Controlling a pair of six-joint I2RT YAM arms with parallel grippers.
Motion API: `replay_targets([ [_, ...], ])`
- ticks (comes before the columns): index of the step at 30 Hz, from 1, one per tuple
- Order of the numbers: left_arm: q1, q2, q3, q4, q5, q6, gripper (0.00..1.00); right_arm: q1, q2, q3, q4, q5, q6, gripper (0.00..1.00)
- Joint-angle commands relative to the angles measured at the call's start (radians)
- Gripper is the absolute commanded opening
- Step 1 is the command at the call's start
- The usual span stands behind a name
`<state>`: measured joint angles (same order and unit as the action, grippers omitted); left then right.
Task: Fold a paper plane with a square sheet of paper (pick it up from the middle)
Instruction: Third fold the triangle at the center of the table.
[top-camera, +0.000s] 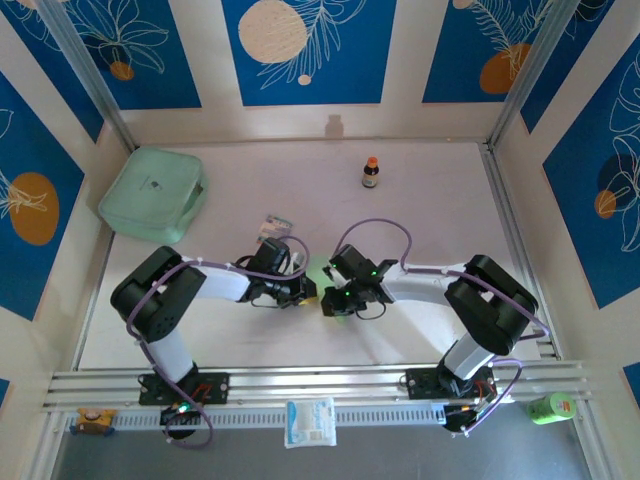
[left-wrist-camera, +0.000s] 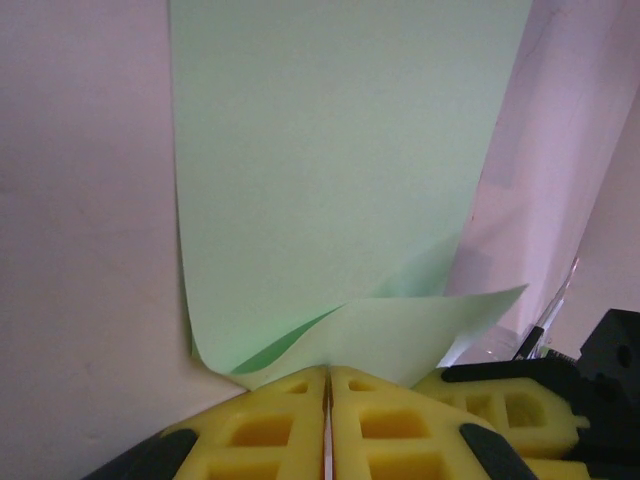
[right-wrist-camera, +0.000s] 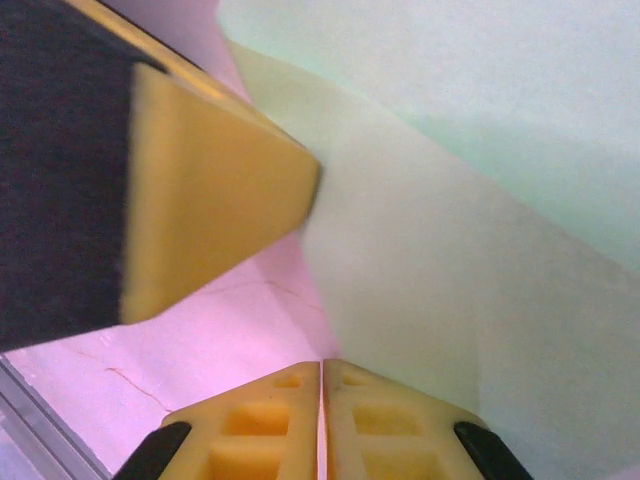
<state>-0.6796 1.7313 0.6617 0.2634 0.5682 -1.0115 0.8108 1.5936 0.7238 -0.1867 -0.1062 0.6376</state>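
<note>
Both slightly open: left gripper (left-wrist-camera: 326, 372) and right gripper (right-wrist-camera: 322, 366), yellow-fingered, are at the curled-up edge of the thin pale lime-green square sheet of paper (left-wrist-camera: 330, 180).

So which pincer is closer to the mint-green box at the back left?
Left. The left pincer is at mid-table, right of the mint-green box and nearer the bases; the right pincer faces it from the right side, farther off.
</note>
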Motion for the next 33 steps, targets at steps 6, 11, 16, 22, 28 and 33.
replay_targets([
  [6,-0.006,0.03,0.013,-0.043,-0.028,0.03,0.11,-0.036,-0.033,-0.062,0.062,-0.092,0.025,0.11],
  [11,-0.006,0.019,0.02,-0.046,-0.024,0.034,0.12,-0.066,-0.02,-0.109,0.127,-0.157,0.037,0.11],
  [16,-0.008,-0.036,0.047,-0.039,-0.013,0.036,0.16,-0.094,-0.011,-0.154,0.198,-0.207,0.06,0.09],
  [22,-0.039,-0.076,0.09,-0.078,-0.021,0.044,0.17,-0.108,-0.004,-0.172,0.23,-0.228,0.07,0.07],
  [28,-0.057,-0.028,0.096,-0.091,-0.035,0.033,0.15,-0.116,-0.003,-0.182,0.246,-0.231,0.077,0.07],
  [33,-0.056,0.031,0.106,-0.105,-0.049,0.038,0.14,-0.119,-0.004,-0.188,0.25,-0.23,0.08,0.06],
])
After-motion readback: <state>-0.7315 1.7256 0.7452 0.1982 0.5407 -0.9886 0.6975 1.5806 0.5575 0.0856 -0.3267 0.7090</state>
